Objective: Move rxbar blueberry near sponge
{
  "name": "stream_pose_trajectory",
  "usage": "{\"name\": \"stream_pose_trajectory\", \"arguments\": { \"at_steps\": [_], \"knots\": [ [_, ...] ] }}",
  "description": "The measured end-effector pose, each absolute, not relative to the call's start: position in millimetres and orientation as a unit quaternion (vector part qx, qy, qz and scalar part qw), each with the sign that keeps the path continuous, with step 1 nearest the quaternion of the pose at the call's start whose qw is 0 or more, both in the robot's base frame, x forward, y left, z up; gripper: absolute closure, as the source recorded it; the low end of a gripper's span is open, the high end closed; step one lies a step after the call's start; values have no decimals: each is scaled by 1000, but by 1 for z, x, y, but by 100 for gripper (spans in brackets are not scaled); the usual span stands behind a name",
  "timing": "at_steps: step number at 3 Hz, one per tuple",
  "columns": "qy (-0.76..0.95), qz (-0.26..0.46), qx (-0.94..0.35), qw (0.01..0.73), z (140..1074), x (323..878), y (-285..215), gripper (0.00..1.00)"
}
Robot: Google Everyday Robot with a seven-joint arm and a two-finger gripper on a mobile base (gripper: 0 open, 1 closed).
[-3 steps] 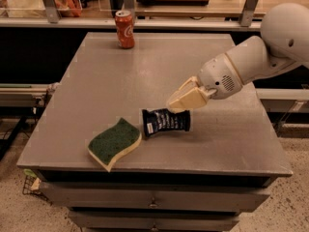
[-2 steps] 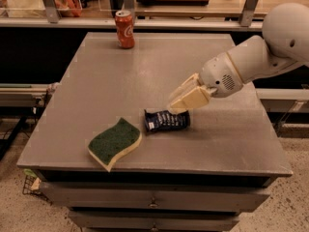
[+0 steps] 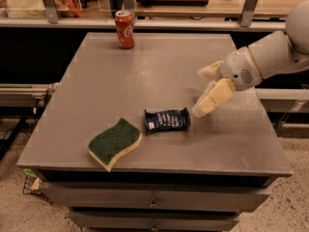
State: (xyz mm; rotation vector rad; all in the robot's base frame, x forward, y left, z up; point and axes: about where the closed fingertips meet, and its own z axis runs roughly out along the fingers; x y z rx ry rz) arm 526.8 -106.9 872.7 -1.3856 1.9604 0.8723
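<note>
Three things lay on a grey desk (image 3: 159, 71): a snack bar, a sponge and a soda can. The snack bar (image 3: 167, 120), in a dark glossy wrapper with white lettering and a white patch at its left end, lay flat near the front middle of the desk. Just to its left lay the sponge (image 3: 115, 142), wavy in outline, with a dark green top and a pale yellow body, close to the front edge. The two were just beside each other, and whether they touched could not be told. The red soda can (image 3: 125, 29) stood upright near the far edge, well apart from both.

A white robot arm (image 3: 270, 57) reached in from the right. Its pincer (image 3: 200, 93) hung over the desk just to the right of the snack bar, near it but not touching it. Its two pale fingers (image 3: 216, 94) were spread apart, one above the other, with nothing between them. Below the desktop was a drawer front (image 3: 154, 202).
</note>
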Motion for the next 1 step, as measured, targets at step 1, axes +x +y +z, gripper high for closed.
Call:
{"name": "stream_pose_trajectory", "arguments": {
  "at_steps": [1],
  "knots": [
    [751, 290, -490, 335, 881, 552, -175, 0]
  ]
}}
